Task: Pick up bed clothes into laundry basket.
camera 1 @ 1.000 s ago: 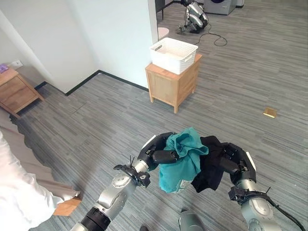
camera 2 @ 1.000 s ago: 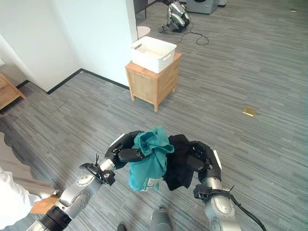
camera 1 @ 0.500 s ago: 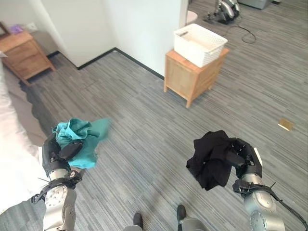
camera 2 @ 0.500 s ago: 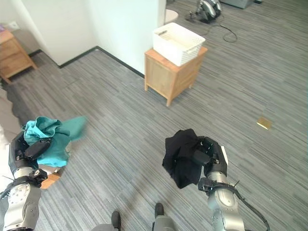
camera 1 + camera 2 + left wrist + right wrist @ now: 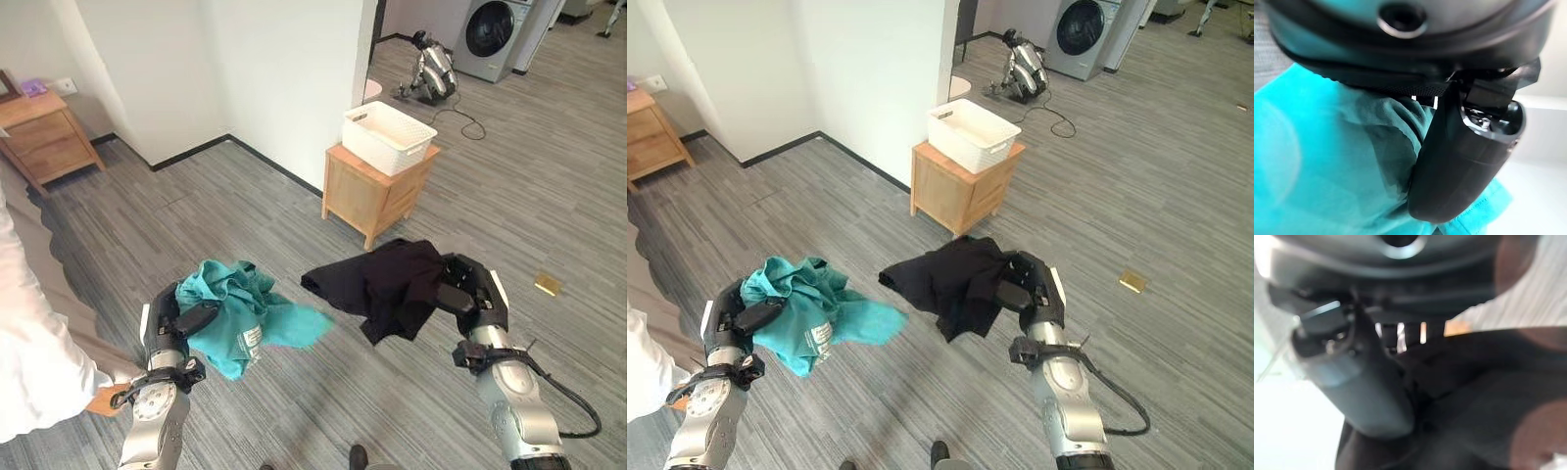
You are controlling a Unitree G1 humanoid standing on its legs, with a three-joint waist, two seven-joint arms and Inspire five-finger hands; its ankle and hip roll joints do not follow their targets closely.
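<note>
Teal garment (image 5: 238,313) clutched in left hand (image 5: 168,323), held above grey floor (image 5: 255,225); black garment (image 5: 382,281) gripped in right hand (image 5: 468,294). White laundry basket (image 5: 388,136) sits on wooden cabinet (image 5: 375,196) well ahead

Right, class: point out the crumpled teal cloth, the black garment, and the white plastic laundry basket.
Crumpled teal cloth (image 5: 235,308): left eye view, on its bunched middle.
Black garment (image 5: 387,279): left eye view, on its draped centre.
White plastic laundry basket (image 5: 387,145): left eye view, on its slatted front wall.
</note>
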